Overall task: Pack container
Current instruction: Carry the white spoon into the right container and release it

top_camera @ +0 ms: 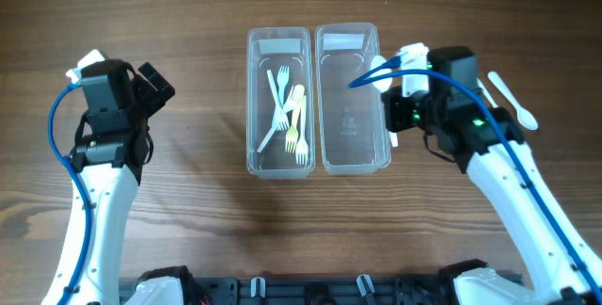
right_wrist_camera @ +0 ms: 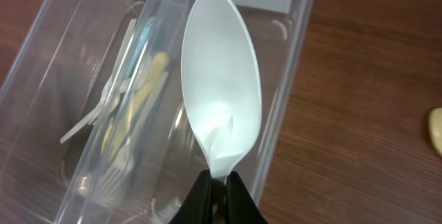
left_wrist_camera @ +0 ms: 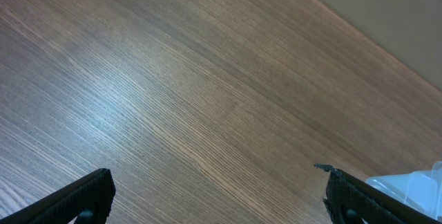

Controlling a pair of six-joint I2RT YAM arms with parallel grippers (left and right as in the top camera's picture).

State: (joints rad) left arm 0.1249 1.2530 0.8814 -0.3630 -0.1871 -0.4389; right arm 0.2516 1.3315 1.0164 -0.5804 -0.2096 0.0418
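Two clear plastic containers stand side by side mid-table. The left container [top_camera: 251, 107] holds several white and yellow forks [top_camera: 289, 112]. The right container [top_camera: 353, 107] looks empty. My right gripper [top_camera: 393, 121] is at that container's right rim; in the right wrist view it [right_wrist_camera: 219, 179] is shut on the handle of a white spoon [right_wrist_camera: 222, 86], bowl forward, over the right container's [right_wrist_camera: 293, 72] near wall. The forks [right_wrist_camera: 131, 113] show beyond. My left gripper [top_camera: 155, 84] is open and empty over bare table, well left of the containers, fingers wide apart [left_wrist_camera: 221, 203].
Another white spoon [top_camera: 513, 100] lies on the table right of my right arm. A yellowish object [right_wrist_camera: 435, 131] shows at the right edge of the right wrist view. A container corner [left_wrist_camera: 414, 182] shows at the lower right of the left wrist view.
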